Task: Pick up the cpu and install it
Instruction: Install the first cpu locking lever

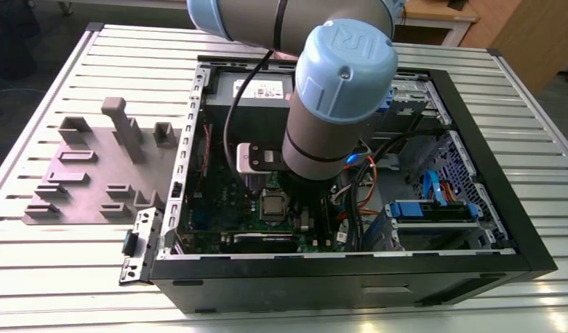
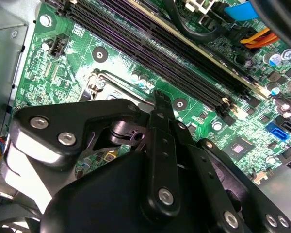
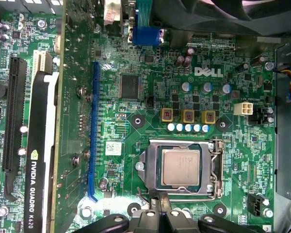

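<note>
One cpu [image 3: 181, 167] sits square inside its socket [image 3: 179, 168] on the board [image 3: 136, 97]. My gripper [image 3: 157, 213] hovers just beside it; its jaws are shut on nothing.

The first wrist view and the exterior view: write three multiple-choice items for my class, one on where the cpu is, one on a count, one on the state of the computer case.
1. Where is the cpu?
A. On the grey holder plate outside the case
B. In the socket on the green motherboard
C. On top of the graphics card

2. How many gold square components stand in a row near the socket?
A. Two
B. Three
C. Five

3. How is the computer case?
A. Lying down with its side open
B. Standing upright
C. Closed with its panel on

Answers: B, the cpu lies flat inside the socket frame on the motherboard; B, three gold components line up side by side; A, the computer case lies with its inside exposed in the exterior view.
</note>
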Action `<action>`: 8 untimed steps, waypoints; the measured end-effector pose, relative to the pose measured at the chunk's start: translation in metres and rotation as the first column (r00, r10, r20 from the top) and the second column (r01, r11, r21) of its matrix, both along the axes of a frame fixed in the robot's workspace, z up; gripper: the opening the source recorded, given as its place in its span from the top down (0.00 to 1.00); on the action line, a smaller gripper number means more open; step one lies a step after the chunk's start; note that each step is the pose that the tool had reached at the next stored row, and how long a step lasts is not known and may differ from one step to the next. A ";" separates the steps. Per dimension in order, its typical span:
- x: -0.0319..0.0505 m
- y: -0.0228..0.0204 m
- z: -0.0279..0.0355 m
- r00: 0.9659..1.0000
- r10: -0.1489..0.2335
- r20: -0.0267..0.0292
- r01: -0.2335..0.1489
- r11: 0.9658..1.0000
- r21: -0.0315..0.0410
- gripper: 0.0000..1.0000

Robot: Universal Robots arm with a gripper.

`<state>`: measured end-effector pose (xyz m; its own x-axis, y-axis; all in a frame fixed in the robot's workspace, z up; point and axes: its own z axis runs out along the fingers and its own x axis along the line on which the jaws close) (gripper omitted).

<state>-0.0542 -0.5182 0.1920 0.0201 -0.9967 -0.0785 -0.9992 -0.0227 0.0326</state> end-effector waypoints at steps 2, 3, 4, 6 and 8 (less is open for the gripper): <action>0.0000 0.0000 -0.0004 1.000 0.000 0.000 0.000 1.000 0.000 0.89; 0.0000 0.0000 -0.0007 1.000 0.000 0.000 0.000 1.000 0.000 0.89; 0.0001 0.0000 -0.0008 1.000 0.000 0.000 0.000 1.000 0.000 0.89; 0.0002 0.0000 -0.0011 1.000 0.000 0.000 0.000 1.000 0.000 0.89; 0.0006 0.0000 -0.0016 1.000 0.000 0.000 0.000 1.000 0.000 0.89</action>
<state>-0.0536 -0.5182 0.1904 0.0200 -0.9967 -0.0784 -0.9992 -0.0227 0.0328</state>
